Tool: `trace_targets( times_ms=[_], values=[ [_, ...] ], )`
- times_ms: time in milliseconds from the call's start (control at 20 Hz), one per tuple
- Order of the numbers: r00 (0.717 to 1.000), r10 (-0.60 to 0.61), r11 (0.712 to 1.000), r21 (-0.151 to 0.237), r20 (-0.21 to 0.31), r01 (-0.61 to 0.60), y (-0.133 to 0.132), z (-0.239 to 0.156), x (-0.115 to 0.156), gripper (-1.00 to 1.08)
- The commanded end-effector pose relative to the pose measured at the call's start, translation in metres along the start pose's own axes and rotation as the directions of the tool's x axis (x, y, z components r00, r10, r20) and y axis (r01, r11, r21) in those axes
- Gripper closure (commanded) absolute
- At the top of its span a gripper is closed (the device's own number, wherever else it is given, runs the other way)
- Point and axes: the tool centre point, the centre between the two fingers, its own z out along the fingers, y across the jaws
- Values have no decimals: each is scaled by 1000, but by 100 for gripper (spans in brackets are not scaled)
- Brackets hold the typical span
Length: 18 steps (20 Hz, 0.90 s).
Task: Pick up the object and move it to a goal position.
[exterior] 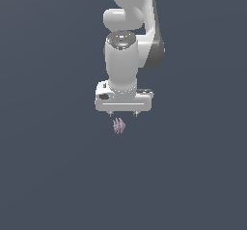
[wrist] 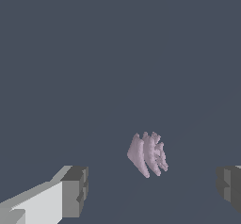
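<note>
We see our gripper spread wide, holding nothing; the object lies just below, between its fingers.

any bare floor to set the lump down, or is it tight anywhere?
Bare grey surface runs on every side of the lump; nothing else lies on it in either view. The one crowded spot is right at the lump: the gripper hangs just over it, jaws spread, with the lump in the gap between the fingertips in the wrist view.
</note>
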Motion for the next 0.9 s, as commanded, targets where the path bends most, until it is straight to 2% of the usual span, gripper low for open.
trace_targets(
  times_ms=[0,450,850],
  values=[
    [1000,0,1000,0,0,0,0,0,0,-92],
    [999,-38,999,8,34,38,-19,-1,-9,-92],
    [998,-49,999,6,34,49,-15,8,-11,-92]
  ],
)
